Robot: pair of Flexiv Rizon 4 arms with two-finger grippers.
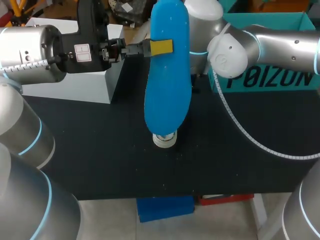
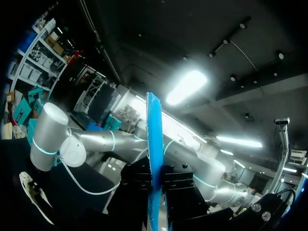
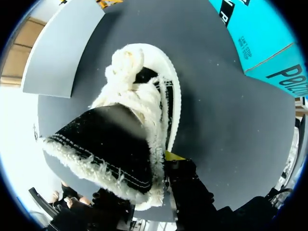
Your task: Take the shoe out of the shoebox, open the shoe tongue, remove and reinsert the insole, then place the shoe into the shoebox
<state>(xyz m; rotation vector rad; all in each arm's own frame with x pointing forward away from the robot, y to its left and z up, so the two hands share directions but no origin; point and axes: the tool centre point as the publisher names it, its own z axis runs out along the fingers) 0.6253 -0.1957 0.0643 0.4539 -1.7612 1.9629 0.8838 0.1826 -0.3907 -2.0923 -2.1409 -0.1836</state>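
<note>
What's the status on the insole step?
Left gripper shut on blue insole, raised. Right gripper at shoe, grip hidden. Shoe on table, outside shoebox.

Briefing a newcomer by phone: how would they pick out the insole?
Above the middle of the black table, between the white box and the teal shoebox, the left gripper holds the insole. It is the only flat, bright blue sheet, hanging upright over the shoe.

smooth matt blue foam-like insole, shoe with woolly white fleece lining and ribbed white rubbery sole rim, rough black cloth tongue frayed along its edge, matt black table, matt teal cardboard shoebox, satin silver metal left arm and right arm
</note>
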